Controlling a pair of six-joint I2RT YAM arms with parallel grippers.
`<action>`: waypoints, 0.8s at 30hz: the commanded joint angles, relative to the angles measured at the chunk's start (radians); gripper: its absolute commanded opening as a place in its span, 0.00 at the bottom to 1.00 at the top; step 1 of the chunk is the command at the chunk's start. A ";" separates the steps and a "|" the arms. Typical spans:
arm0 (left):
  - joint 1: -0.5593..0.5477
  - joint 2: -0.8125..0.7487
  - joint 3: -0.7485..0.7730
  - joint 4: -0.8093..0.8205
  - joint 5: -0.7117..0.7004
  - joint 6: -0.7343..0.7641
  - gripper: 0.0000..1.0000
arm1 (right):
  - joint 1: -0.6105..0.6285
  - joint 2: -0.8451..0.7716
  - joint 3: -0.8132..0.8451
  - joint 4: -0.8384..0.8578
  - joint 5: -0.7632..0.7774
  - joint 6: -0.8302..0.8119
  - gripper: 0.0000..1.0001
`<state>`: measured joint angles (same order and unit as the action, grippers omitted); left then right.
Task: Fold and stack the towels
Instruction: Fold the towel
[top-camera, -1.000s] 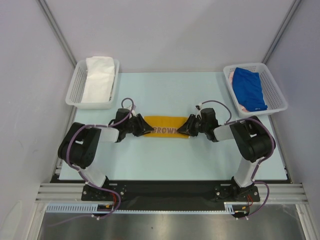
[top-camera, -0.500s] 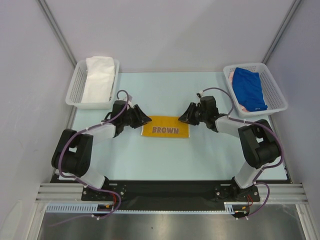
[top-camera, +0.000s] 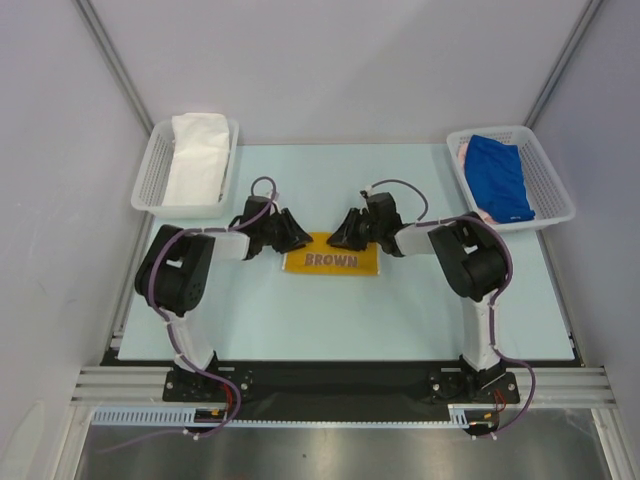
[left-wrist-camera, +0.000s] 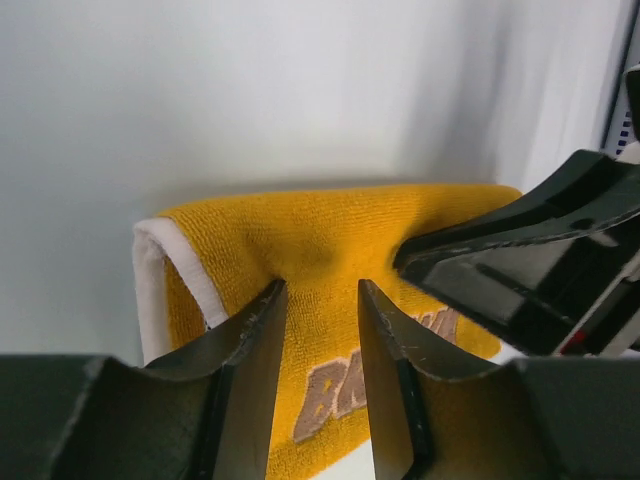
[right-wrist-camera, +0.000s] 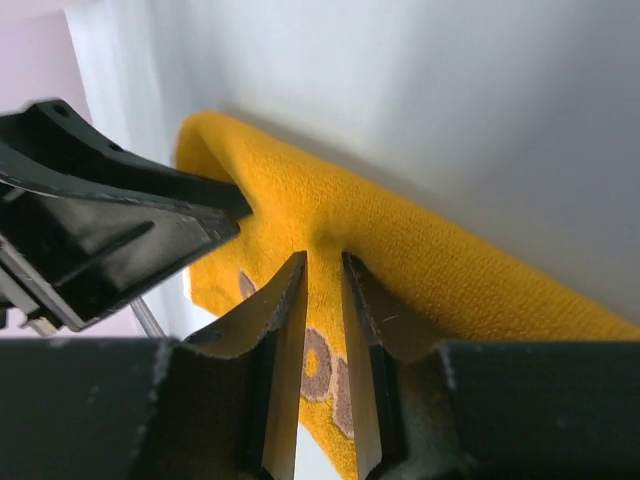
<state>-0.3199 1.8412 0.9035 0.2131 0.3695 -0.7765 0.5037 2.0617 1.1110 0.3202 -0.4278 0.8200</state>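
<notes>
Yellow towel (top-camera: 331, 255) under both narrowed jaws

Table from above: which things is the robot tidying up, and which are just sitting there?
Part of the job: yellow towel, white towel, blue towel, pink towel peeking out under the blue one, left gripper, right gripper.
Just sitting there: left basket, right basket.
</notes>
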 joint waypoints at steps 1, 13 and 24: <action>0.021 0.023 0.032 -0.029 -0.053 0.020 0.41 | -0.043 0.008 0.009 0.036 0.014 0.007 0.26; 0.065 -0.006 0.027 -0.043 -0.044 0.046 0.44 | -0.185 -0.054 -0.114 0.043 -0.005 0.016 0.26; 0.065 -0.230 0.054 -0.355 -0.270 0.123 0.55 | -0.177 -0.138 -0.019 -0.216 0.149 -0.248 0.29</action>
<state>-0.2611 1.6752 0.9276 -0.0292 0.1822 -0.7071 0.3298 1.9594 1.0451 0.2310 -0.3534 0.6842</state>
